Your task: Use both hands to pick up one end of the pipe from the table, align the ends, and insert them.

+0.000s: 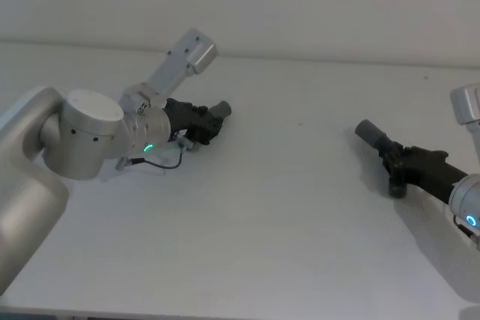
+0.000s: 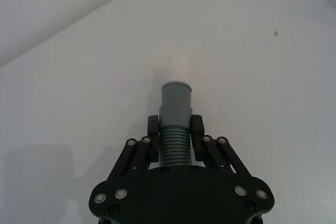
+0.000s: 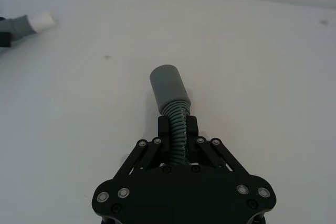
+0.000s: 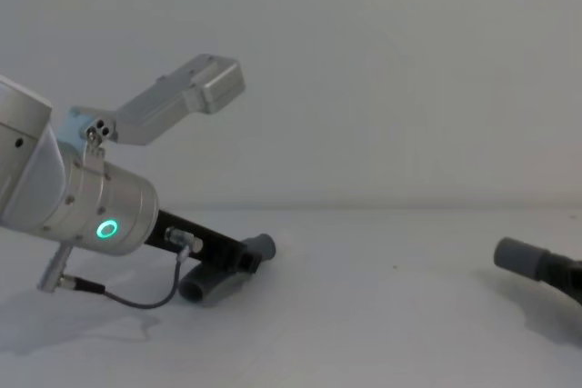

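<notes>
The desk between both grippers is in plain view, and no ribbed hose shows there. The left gripper point(image 2: 175, 129) has its fingers point(image 2: 153, 127) clamped on the ribs just behind the grey cuff point(image 2: 176, 103). That cuff's narrower white tip point(image 2: 177, 69) pokes out ahead and nearly blends into the white desk point(image 2: 273, 129). The right gripper point(image 3: 178, 129), chopped off by the frame edge in the chest view, has its fingers point(image 3: 165, 127) squeezed on the ribs right behind the other cuff point(image 3: 168, 88). Its mouth points away from the wrist camera, so I can't make out the opening. Both ends sit well apart, low over the desk; touching it or not, can't tell.
</notes>
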